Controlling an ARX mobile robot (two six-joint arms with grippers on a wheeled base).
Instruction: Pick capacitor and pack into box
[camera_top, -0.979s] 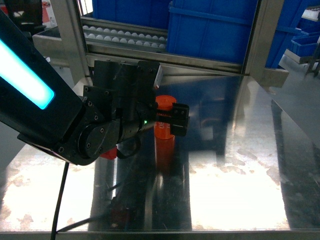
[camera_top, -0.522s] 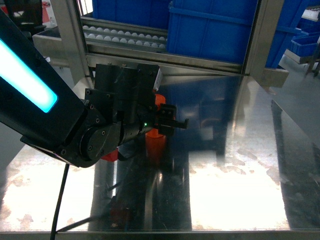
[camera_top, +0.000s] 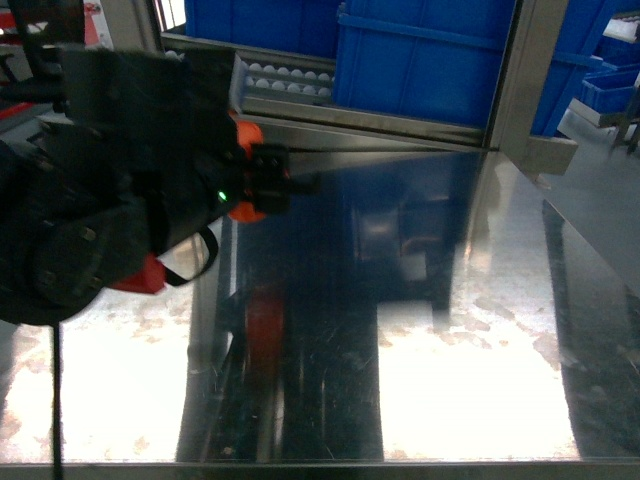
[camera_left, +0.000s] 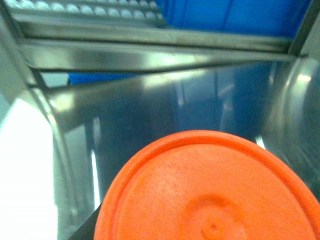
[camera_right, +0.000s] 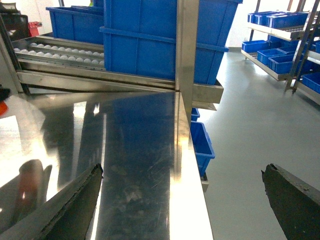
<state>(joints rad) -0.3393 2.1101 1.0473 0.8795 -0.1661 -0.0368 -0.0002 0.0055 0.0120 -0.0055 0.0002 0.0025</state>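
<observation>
The capacitor (camera_top: 245, 134) is an orange cylinder held off the steel table (camera_top: 450, 350) at the left of the head view, with my left gripper (camera_top: 268, 180) shut on it. Its round orange end (camera_left: 210, 190) fills the lower part of the left wrist view, hiding the jaws except for one dark finger (camera_left: 86, 232) at the bottom edge. My right gripper (camera_right: 182, 170) is open with nothing between its fingers (camera_right: 75, 200), hanging over the table's right edge; it does not show in the head view. The box is out of view.
Large blue bins (camera_top: 420, 60) stand on a rack behind the table, beside a roller conveyor (camera_top: 280, 75). A metal upright (camera_top: 515, 80) rises at the back right. Beyond the table's right edge (camera_right: 192, 200) are floor, a low blue bin (camera_right: 202, 145) and shelving.
My left gripper has risen and swung left toward the camera, carrying the orange capacitor up off the table. Only its reflection is left on the steel.
</observation>
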